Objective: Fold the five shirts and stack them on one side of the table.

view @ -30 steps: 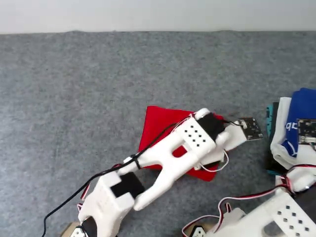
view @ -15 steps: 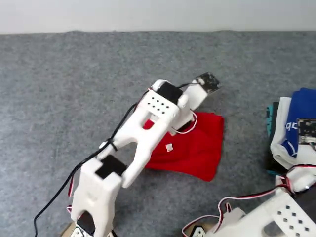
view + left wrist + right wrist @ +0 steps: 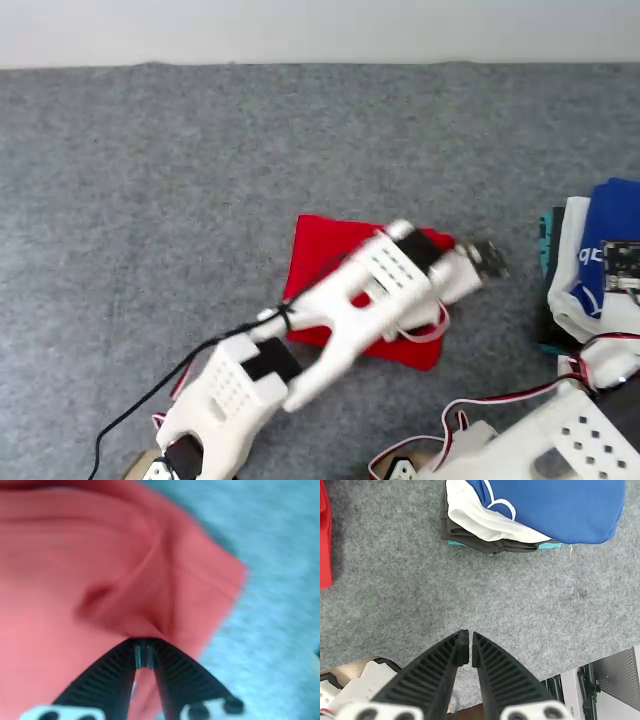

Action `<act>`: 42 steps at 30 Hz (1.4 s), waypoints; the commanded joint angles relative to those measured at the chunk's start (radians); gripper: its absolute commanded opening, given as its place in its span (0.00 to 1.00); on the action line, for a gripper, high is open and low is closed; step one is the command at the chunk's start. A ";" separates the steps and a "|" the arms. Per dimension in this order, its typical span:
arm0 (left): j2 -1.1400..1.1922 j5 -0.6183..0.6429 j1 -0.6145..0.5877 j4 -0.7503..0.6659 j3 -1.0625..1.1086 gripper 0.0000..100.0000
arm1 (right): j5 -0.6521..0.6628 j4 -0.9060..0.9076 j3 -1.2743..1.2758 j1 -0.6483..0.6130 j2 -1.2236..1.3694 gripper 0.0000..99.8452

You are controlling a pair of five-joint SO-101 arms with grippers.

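Observation:
A folded red shirt [image 3: 320, 250] lies flat in the middle of the grey table [image 3: 150, 200]. My left arm [image 3: 390, 280] stretches across it, its wrist over the shirt's right edge. In the left wrist view my left gripper [image 3: 142, 655] is shut, its tips resting on the creased red shirt [image 3: 75, 555]. A stack of folded shirts [image 3: 595, 265], blue on top of white, black and teal, sits at the table's right side. My right gripper [image 3: 470, 650] is shut with nothing in it, hovering over bare table near the stack [image 3: 530, 515].
The right arm's white body [image 3: 560, 430] fills the front right corner. A black cable [image 3: 150, 400] trails from the left arm. A white wall [image 3: 320, 30] borders the table's far edge. Open grey surface spreads to the left and back.
My left arm swung from the shirt's right edge up to its far edge, then back to the right edge. The red shirt and the right arm stayed put.

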 commanded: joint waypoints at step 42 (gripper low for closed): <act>-0.071 -0.002 -0.031 0.100 -0.058 0.01 | 0.003 0.039 -0.006 0.012 -0.008 0.03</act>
